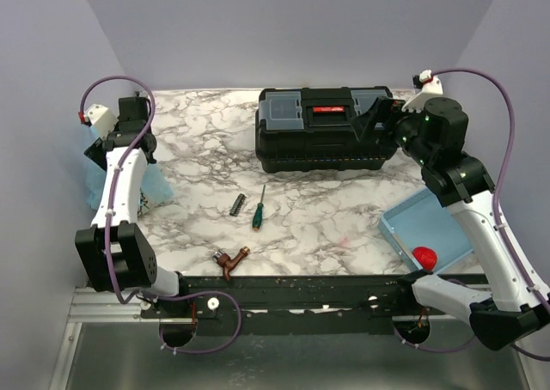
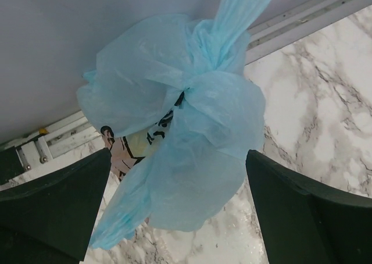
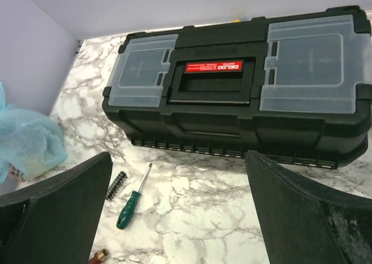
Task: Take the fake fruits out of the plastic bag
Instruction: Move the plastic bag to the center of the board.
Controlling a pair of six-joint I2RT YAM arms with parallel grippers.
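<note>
Reaching stage: hovering over knotted bag [image 2: 180, 136] at tabletop's [image 1: 326, 227] left edge with left pincer [image 2: 178, 156] spread, pinching nothing; right pincer [image 3: 177, 156] likewise spread near toolbox [image 3: 232, 101]. Next, likely: pinch beside knot, loosen it, free unseen fruits.

The top external view looks down from above and behind the arm bases [image 1: 185, 306], far enough to hold the whole counter [image 1: 318, 227]. The left wrist view sits close to the plastic bag [image 2: 186, 130], which fills the frame between the spread fingers of the left end effector [image 2: 177, 217]. The right wrist view, past the parted right end effector [image 3: 177, 217], looks from farther across the counter at the black toolbox [image 3: 238, 95] and green screwdriver [image 3: 132, 201], both shared with the top view; the bag shows in all three.
</note>
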